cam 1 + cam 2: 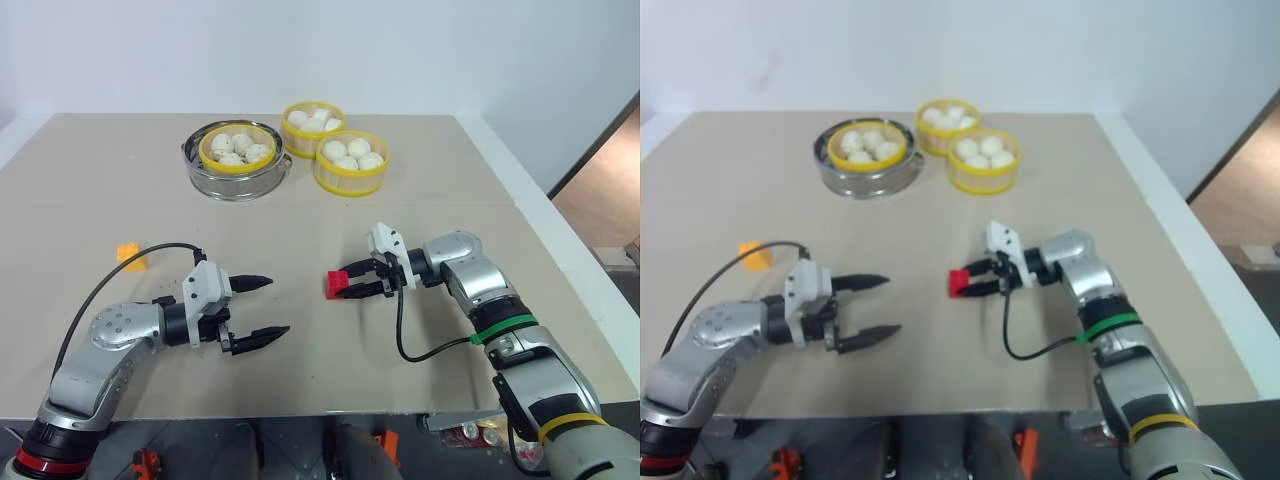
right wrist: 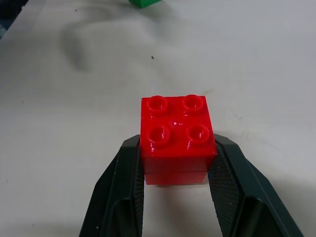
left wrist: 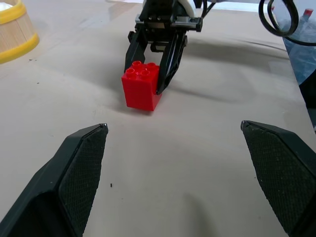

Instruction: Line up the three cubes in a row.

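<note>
Right wrist view first: I see the right gripper (image 2: pixel 177 170) clamped on the red cube (image 2: pixel 177 140), one black finger pressed to each side wall, studs up. The cube sits at the fingertips, its front half jutting past them. A corner of the green cube (image 2: pixel 144 2) shows on the table beyond it.

From the left eye view, the right gripper (image 1: pixel 352 286) points toward the robot's left, and the red cube (image 1: pixel 338 284) is at its tip near the middle of the table (image 1: pixel 450 200), low over the surface; I cannot tell from here whether its base touches the board. In the left wrist view the cube (image 3: pixel 142 86) looks to rest on or just above the table, pinched between the right gripper's fingers (image 3: pixel 170 64).

The left gripper (image 1: pixel 268 308) hangs spread wide, holding nothing and touching nothing. Its tips point toward the red cube, with bare table between. The left wrist view shows its two pads (image 3: pixel 79 163) far apart, the red cube beyond, nearer this pad.

The orange-yellow cube (image 1: pixel 131 254) lies on the table well to the robot's left, beyond the left arm and apart from both grippers.

At the far side stand three steamer baskets (image 1: pixel 352 162) of white buns, close together, one of them seated in a metal ring (image 1: pixel 237 178). They are well apart from the cubes.
</note>
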Action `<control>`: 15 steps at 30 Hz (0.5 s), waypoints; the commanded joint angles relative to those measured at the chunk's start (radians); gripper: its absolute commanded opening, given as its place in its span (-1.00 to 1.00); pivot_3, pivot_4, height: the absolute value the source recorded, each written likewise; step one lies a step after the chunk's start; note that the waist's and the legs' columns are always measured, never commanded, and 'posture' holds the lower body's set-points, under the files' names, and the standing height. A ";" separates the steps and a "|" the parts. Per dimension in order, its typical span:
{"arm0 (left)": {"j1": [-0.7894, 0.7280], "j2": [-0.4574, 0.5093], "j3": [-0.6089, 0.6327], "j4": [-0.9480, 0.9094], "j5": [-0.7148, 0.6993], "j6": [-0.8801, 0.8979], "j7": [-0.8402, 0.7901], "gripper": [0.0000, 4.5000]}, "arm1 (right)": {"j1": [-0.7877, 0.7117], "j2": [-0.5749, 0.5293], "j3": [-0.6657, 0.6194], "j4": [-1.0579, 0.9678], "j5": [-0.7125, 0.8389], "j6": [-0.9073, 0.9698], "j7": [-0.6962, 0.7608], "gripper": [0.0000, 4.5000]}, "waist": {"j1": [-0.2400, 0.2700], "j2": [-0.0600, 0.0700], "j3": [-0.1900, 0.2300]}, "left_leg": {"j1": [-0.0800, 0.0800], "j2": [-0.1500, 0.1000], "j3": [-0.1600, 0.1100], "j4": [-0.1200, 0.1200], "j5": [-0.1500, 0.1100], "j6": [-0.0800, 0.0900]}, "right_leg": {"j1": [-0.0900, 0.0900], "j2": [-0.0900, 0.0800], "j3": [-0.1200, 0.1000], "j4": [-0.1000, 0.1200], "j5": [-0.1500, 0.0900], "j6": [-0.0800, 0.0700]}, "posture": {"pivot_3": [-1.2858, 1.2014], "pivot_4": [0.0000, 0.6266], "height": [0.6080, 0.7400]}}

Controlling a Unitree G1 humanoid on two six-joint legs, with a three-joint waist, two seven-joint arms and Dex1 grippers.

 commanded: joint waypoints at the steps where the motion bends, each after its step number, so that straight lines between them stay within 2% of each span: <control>1: -0.022 0.011 0.022 -0.021 -0.008 0.002 0.005 1.00 | -0.013 0.001 -0.032 -0.002 -0.010 -0.016 -0.006 -0.46 | 0.000 0.000 0.000 | 0.000 0.000 0.000 0.000 0.000 0.000 | 0.000 0.000 0.000 0.000 0.000 0.000 | 0.03 -0.52 1.00; 7: -0.043 0.014 0.011 -0.002 0.004 -0.004 -0.002 1.00 | -0.008 -0.002 -0.041 0.012 -0.016 0.004 -0.018 -0.46 | 0.000 0.000 0.000 | 0.000 0.000 0.000 0.000 0.000 0.000 | 0.000 0.000 0.000 0.000 0.001 0.000 | 0.03 -0.52 1.00; 9: -0.052 0.014 0.008 0.007 0.006 -0.005 -0.006 1.00 | -0.011 -0.002 -0.048 0.018 -0.015 0.005 -0.021 0.00 | 0.000 0.000 0.000 | 0.000 0.000 0.000 0.000 0.000 0.000 | 0.000 0.000 0.000 0.000 0.001 0.001 | 0.03 -0.52 1.00; 13: -0.069 0.007 0.005 0.020 0.007 -0.005 -0.004 1.00 | -0.010 -0.003 -0.069 0.000 0.004 0.020 -0.018 0.54 | 0.000 0.000 0.000 | 0.000 0.000 0.000 0.000 0.000 0.000 | 0.000 0.000 0.000 0.000 0.001 0.001 | 0.03 -0.52 1.00; 14: -0.070 0.004 0.005 0.022 0.006 -0.004 -0.002 1.00 | -0.009 -0.005 -0.074 -0.011 0.004 0.019 -0.019 0.77 | 0.000 0.000 0.000 | 0.000 0.000 0.000 0.000 0.000 0.000 | 0.000 0.000 0.000 0.000 0.001 0.001 | 0.03 -0.52 1.00; 15: -0.069 -0.002 0.010 0.021 0.002 -0.003 0.006 1.00 | -0.005 -0.010 -0.084 -0.044 0.016 0.045 -0.016 0.88 | 0.000 0.000 0.000 | 0.000 0.000 0.000 0.000 0.000 0.000 | 0.000 0.000 0.000 0.000 0.001 0.001 | 0.03 -0.52 1.00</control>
